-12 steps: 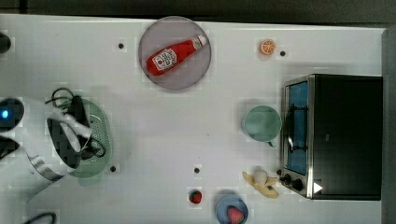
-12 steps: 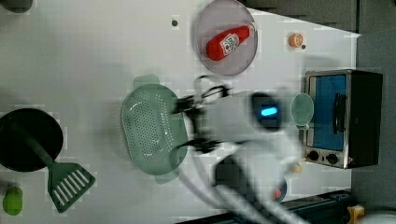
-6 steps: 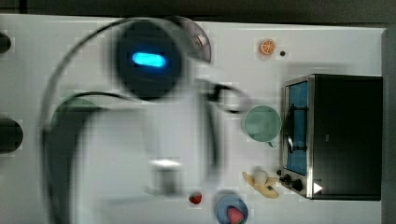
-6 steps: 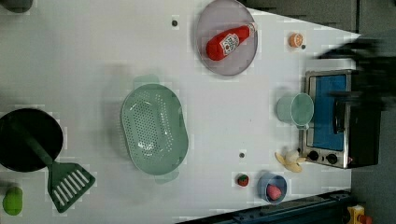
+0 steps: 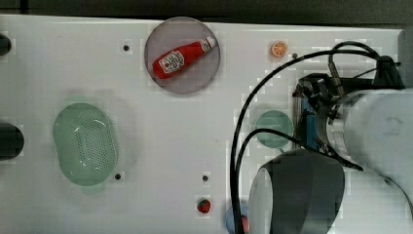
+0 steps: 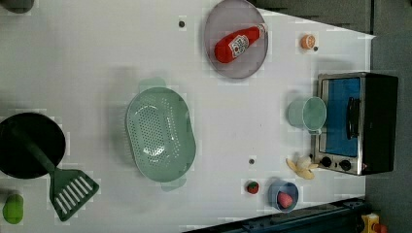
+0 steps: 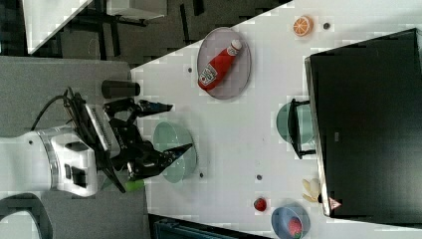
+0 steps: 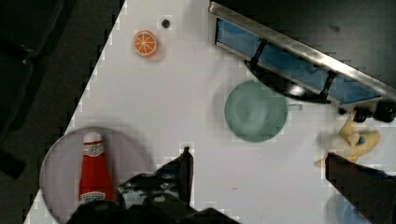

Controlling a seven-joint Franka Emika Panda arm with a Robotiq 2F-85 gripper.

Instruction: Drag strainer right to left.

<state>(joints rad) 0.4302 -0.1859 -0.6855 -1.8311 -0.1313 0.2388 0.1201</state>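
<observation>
The strainer (image 5: 85, 144), a pale mint-green oval basin with a holed bottom, lies at the top view's left, on the white table (image 5: 160, 146). In the left view the strainer (image 6: 160, 133) sits mid-table with nothing on it. In the right view my gripper (image 7: 171, 127) stands open beside the strainer (image 7: 174, 137), one finger crossing its rim. Its fingers hold nothing. In the wrist view the gripper (image 8: 259, 161) is spread wide above bare table. In the top view the arm's white body (image 5: 370, 131) hangs over the right end.
A grey plate (image 5: 195, 78) holds a ketchup bottle (image 5: 178, 58). A green cup (image 5: 272, 127) stands by the toaster oven (image 6: 357, 124). An orange slice (image 5: 278, 48), a strawberry (image 5: 203, 205) and a blue bowl (image 6: 284, 194) lie around. A black pan (image 6: 24, 145) and a spatula (image 6: 70, 189) sit at the left view's left.
The arm was over the strainer a second ago. It has swung away to the top view's right and left the left view. The strainer stays where it was.
</observation>
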